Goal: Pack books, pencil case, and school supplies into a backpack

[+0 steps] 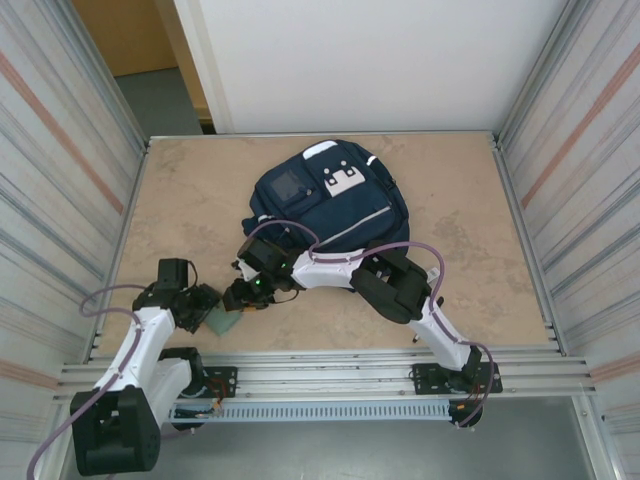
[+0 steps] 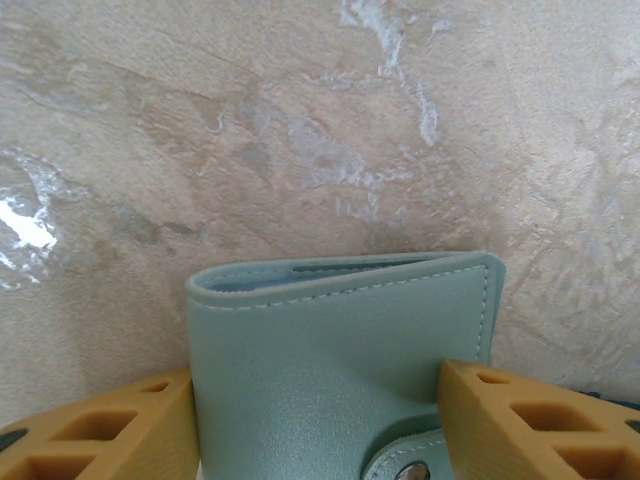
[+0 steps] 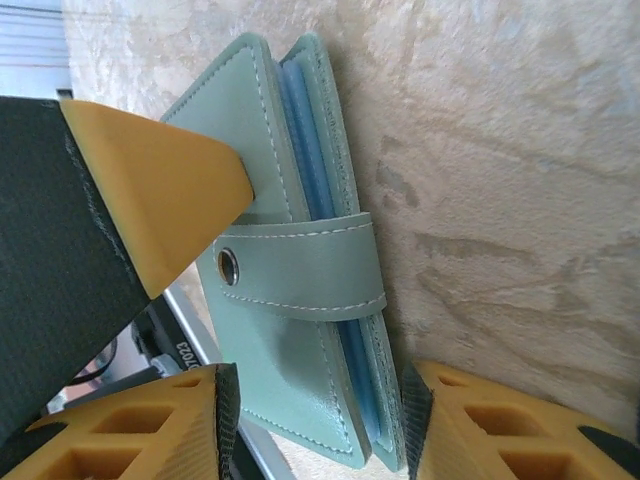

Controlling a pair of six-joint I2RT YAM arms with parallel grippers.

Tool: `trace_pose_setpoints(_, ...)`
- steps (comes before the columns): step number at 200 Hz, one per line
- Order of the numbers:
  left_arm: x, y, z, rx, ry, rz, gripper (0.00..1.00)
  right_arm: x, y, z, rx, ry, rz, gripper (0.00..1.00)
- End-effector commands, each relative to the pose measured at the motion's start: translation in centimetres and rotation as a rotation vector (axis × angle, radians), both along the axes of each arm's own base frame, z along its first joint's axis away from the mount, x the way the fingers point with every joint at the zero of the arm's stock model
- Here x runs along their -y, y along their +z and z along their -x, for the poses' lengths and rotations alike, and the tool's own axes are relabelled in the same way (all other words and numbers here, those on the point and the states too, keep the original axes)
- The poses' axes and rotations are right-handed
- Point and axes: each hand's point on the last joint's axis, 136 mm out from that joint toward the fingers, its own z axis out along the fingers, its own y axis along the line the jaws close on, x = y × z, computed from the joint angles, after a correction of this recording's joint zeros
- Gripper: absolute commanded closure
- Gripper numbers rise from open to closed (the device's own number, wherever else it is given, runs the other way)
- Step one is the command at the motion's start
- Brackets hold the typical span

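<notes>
Our left gripper (image 2: 315,382) held a small grey-green square pad of stitched leather (image 2: 330,350) between its yellow-orange fingers (image 2: 120,430), one at each side edge. Beyond the pad's folded far edge we saw the mottled beige stone-look table (image 2: 300,130).

Our right gripper (image 3: 318,375) met the same pad (image 3: 300,270) from the other side. Its two fingers stood open on either side of one end of the pad, which had one long edge toward the table (image 3: 500,200). A finger of the left gripper pressed the cover just ahead of them. A strap with a silver snap (image 3: 228,266) wrapped the pad, and blue leaves (image 3: 300,150) showed between the covers.

From above, the left gripper (image 1: 208,300) and the right gripper (image 1: 238,297) sat close together at the pad (image 1: 222,322). A large navy-blue fabric backpack with white patches (image 1: 325,205) lay beyond the right gripper, apart from the pad.
</notes>
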Motion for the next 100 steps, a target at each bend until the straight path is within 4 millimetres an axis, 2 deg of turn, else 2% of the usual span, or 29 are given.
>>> trace_pose_setpoints(1, 0.4, -0.2, 0.3, -0.022, -0.035, 0.014, 0.39, -1.6, -0.6, 2.7, -0.087, 0.037, -0.024, 0.53)
trace_pose_setpoints(30, 0.7, -0.2, 0.3, -0.022, -0.043, 0.031, 0.44, -2.3, 0.1, 3.2, -0.114, 0.042, -0.059, 0.57)
trace_pose_setpoints(59, 0.9, 0.1, 0.3, -0.015, -0.045, 0.040, 0.44, -2.7, 1.5, 3.3, -0.142, 0.028, -0.120, 0.67)
trace_pose_setpoints(73, 0.6, 0.3, 0.2, -0.007, -0.041, 0.023, 0.43, -2.9, 2.4, 3.2, -0.133, 0.030, -0.138, 0.76)
trace_pose_setpoints(100, 0.4, 0.8, -0.2, 0.002, -0.049, 0.011, 0.41, -2.9, 3.0, 2.7, -0.117, 0.023, -0.150, 0.87)
